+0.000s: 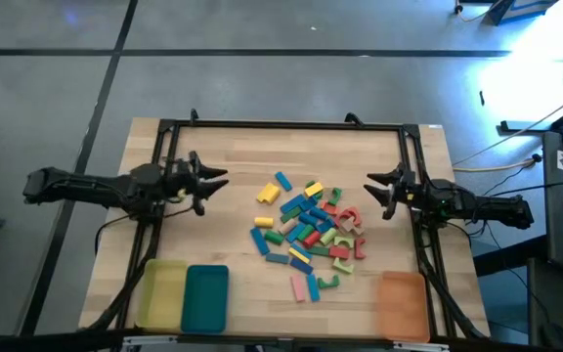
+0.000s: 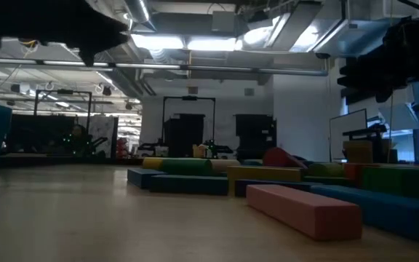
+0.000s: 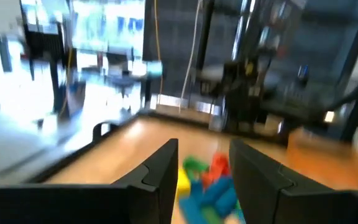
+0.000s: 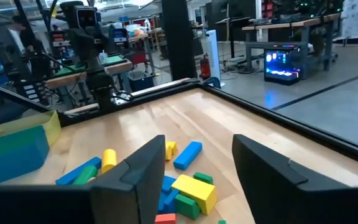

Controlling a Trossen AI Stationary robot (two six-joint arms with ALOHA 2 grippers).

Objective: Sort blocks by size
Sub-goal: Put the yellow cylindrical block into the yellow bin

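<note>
My left gripper [image 1: 215, 183] hangs with its jaws apart and empty beside the blocks [image 1: 308, 233]; my right gripper [image 1: 374, 188] is spread too, holding nothing, on the pile's other side. The blocks lie jumbled mid-table, none in the yellow tray [image 1: 162, 293], teal tray [image 1: 205, 297] or orange tray [image 1: 402, 305]. My worry: they're so tightly packed that a descending finger could nudge neighbours or pinch two together.

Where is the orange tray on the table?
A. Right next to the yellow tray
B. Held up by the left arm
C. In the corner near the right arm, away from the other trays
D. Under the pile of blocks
C: the orange tray sits alone in the right-hand front corner, while the yellow tray and teal tray lie side by side at the left.
</note>
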